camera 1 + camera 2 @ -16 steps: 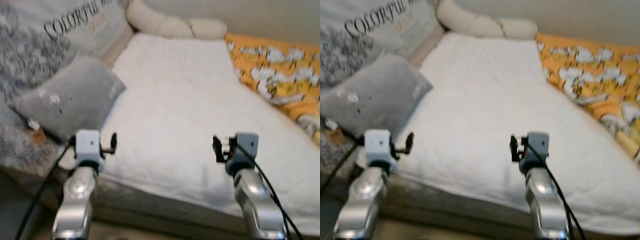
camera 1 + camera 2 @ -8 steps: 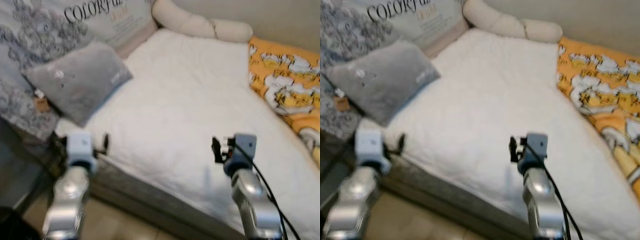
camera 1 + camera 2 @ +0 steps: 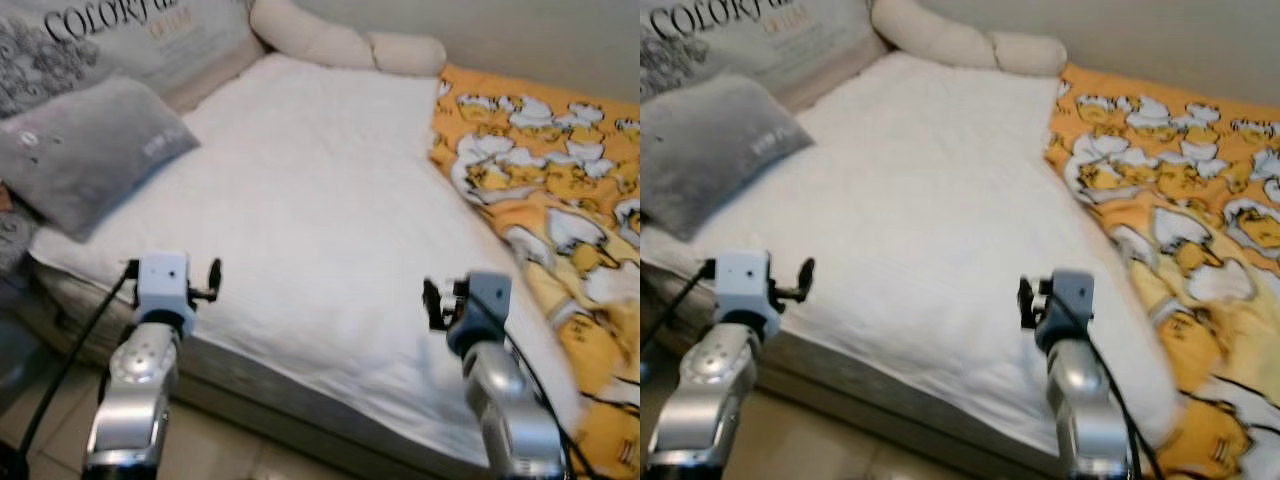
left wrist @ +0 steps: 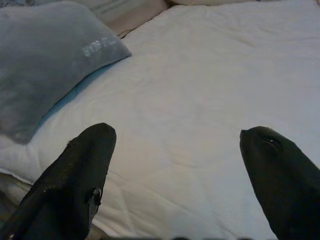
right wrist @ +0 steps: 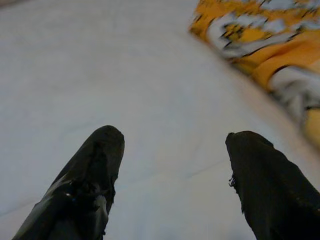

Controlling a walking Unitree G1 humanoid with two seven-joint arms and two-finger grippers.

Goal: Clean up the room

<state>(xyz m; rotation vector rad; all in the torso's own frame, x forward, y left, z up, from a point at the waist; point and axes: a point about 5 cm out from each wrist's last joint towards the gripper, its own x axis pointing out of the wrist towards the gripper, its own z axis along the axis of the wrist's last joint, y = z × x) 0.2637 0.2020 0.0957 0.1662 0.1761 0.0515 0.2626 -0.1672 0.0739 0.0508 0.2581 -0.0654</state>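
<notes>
Bed: the bed [image 3: 300,200], under a white cover, fills the middle of the head frames; both arms are raised at its near edge.
Task's thing: the orange blanket [image 3: 540,160] with white cartoon figures looks to me the most likely thing to tidy. It lies crumpled along the right side of the frame, from the upper right down to the lower right corner.
Long axis: it runs from the far end of the bed toward the camera, roughly along the bed's right edge.
Right gripper [image 5: 170,165]: at lower centre-right of the head frame, fingers apart and holding nothing. In its wrist view the blanket is ahead, beyond the white cover.
Left gripper [image 4: 175,165]: at lower left, fingers also apart and empty, facing the bare white cover, with the grey pillow [image 3: 85,150] off to its left.
Nearer arm: the right one, clearly; the blanket lies to its right side and forward.
Other things: a long cream cushion [image 3: 340,45] lies at the top centre.
</notes>
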